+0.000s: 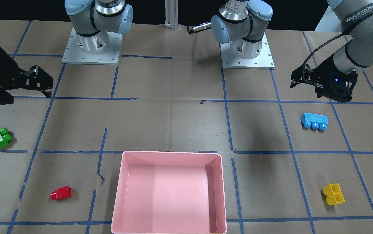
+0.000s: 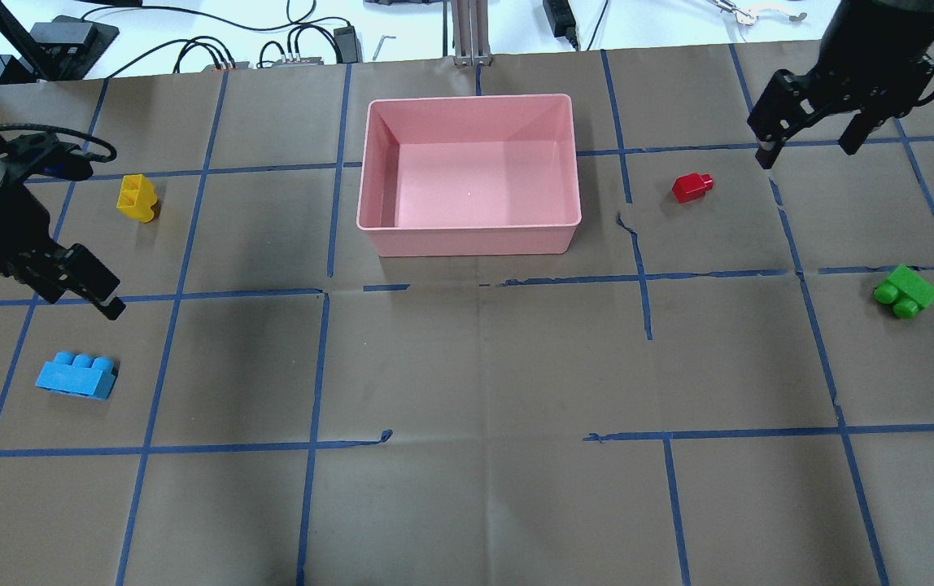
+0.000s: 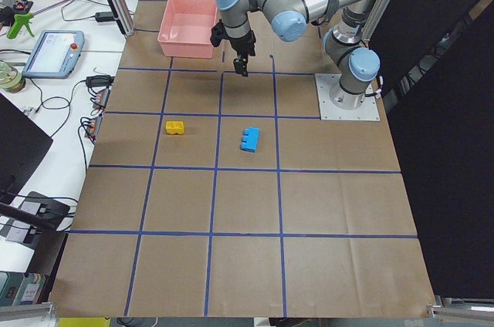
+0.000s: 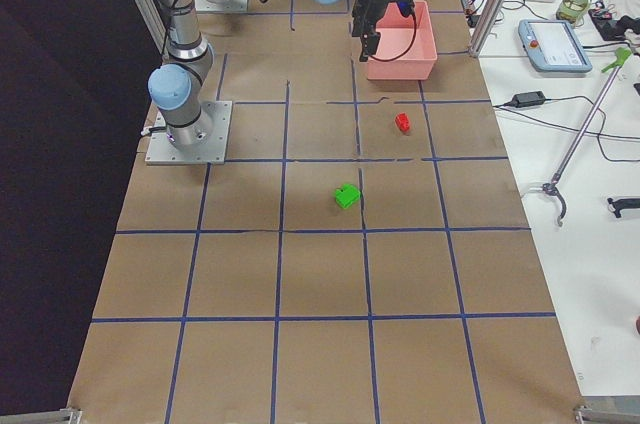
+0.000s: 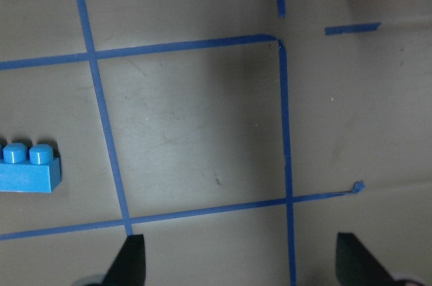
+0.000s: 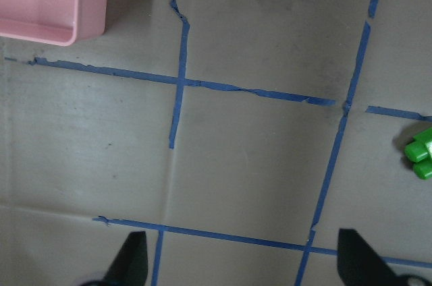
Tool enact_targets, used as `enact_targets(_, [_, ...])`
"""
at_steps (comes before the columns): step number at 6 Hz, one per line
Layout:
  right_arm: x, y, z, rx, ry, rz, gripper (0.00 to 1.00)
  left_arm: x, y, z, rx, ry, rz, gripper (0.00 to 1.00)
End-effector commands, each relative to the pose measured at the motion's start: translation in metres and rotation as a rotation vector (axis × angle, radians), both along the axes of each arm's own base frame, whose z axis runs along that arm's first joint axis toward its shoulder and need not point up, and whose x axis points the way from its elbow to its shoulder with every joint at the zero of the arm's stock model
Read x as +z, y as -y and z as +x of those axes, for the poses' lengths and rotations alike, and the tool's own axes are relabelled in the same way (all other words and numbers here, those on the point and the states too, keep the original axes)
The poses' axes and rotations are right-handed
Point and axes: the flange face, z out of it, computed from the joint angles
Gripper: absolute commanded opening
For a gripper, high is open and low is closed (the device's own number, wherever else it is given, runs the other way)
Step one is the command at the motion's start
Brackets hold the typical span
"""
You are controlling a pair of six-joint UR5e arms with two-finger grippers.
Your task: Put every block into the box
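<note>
Pink box (image 2: 467,242) sits on the brown table (image 2: 467,366). All four blocks lie on the table outside it. On the robot's right side, the green block (image 2: 906,290) lies far out, and the tiny red block (image 2: 691,187) is nearer the box. The blue block (image 2: 76,377) and the yellow block (image 2: 137,198) lie on the left side. The left gripper (image 5: 243,262) hangs near the blue block, its jaws wide apart and holding nothing. The right gripper (image 2: 807,146) hangs near the red block, its jaws wide apart and holding nothing.

Materials as we see them
Tabletop (image 2: 475,366): matt, creased brown paper; box (image 2: 467,238) and blue block (image 2: 75,379): smooth, slightly glossy plastic.
</note>
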Motion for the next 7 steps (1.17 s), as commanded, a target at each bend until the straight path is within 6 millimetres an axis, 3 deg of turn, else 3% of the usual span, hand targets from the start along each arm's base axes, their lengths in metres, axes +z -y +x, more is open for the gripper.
enact_targets(1, [-0.035,0.011,-0.113,0.255,0.062,-0.004,1.00,-0.042,-0.024,0.068,-0.346,-0.049,-0.078,0.99])
enact_targets(2, [-0.054,0.001,-0.176,0.363,0.096,-0.012,1.00,-0.068,-0.033,0.079,-0.642,-0.107,-0.089,0.99])
enact_targets(3, [-0.073,-0.011,-0.219,0.478,0.078,-0.060,1.00,-0.085,-0.049,0.107,-0.778,-0.128,-0.081,0.98])
enact_targets(4, [-0.100,-0.027,-0.250,0.508,0.052,-0.092,1.00,-0.096,-0.052,0.125,-0.960,-0.113,-0.104,0.98])
enact_targets(5, [-0.129,-0.036,-0.250,0.503,0.036,-0.104,1.00,-0.110,-0.046,0.133,-1.140,-0.098,-0.120,0.98])
enact_targets(7, [-0.194,-0.041,-0.244,0.495,0.020,-0.127,1.00,-0.141,-0.041,0.136,-1.292,-0.097,-0.129,0.98])
